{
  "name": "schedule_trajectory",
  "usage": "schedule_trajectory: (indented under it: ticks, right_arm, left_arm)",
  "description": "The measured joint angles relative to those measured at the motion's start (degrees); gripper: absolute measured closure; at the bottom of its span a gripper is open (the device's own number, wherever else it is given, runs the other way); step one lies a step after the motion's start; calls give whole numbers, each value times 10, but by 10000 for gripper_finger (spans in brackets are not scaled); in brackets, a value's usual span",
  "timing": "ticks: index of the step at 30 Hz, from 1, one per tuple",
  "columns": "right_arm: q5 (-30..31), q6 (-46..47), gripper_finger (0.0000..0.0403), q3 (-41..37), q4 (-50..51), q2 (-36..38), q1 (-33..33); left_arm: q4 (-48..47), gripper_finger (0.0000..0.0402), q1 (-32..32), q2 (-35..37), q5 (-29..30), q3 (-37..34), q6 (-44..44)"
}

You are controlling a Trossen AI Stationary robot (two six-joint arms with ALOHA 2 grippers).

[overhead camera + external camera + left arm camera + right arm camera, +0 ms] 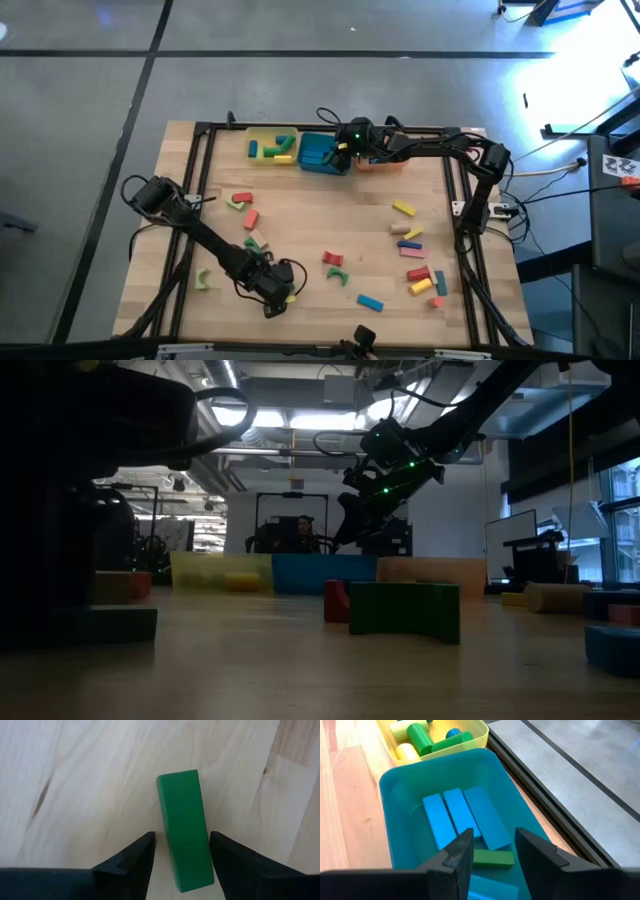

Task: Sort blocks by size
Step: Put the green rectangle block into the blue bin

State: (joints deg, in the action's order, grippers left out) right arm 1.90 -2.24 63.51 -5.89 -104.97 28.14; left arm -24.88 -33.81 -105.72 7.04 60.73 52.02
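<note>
Left gripper (181,855) straddles a green bar (184,830) near the table's front; from above, the arm hides that bar.
Its fingers stand wide, not touching it. Right gripper (492,851) hangs parted and empty over the teal tray (400,780), where blue blocks (460,817) lie; the yellow tray (262,135) sits beside.

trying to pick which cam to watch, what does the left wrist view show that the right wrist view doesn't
Only the left wrist view: a green bar flat on bare wood, between the open fingers of the left gripper, with gaps on both sides.

Only the right wrist view: the right gripper open above the teal tray, which holds blue bars and a green block; beside it the yellow tray with cylinders.

Both: the wooden table, dark fingers in front, a green piece between them.
</note>
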Motion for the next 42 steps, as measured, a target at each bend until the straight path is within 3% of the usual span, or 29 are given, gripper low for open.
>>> schedule_trajectory:
  ticks: [6, 14, 24, 28, 33, 37, 42]
  right_arm:
    - [0, 0, 255, 0, 0, 0, 0]
    - [-12, 2, 255, 0, 29, 30, 0]
    - [-65, 4, 255, 0, 232, 225, -1]
    - [-70, 5, 255, 0, 314, 317, -1]
    - [-71, 7, 255, 0, 386, 407, -1]
    - [-71, 35, 255, 0, 415, 452, -1]
    - [-77, 84, 255, 0, 444, 480, -1]
  left_arm:
    - [-11, 254, -2, -18, 17, 1, -27]
    - [-20, 334, 9, 1, 40, -1, -54]
    - [28, 394, 92, 32, 44, -4, -167]
    - [50, 397, 137, 39, 39, -3, -213]
    - [42, 395, 173, 39, -8, -3, -239]
    - [46, 390, 185, 39, -86, -3, -236]
    - [44, 355, 189, 39, -172, -3, -228]
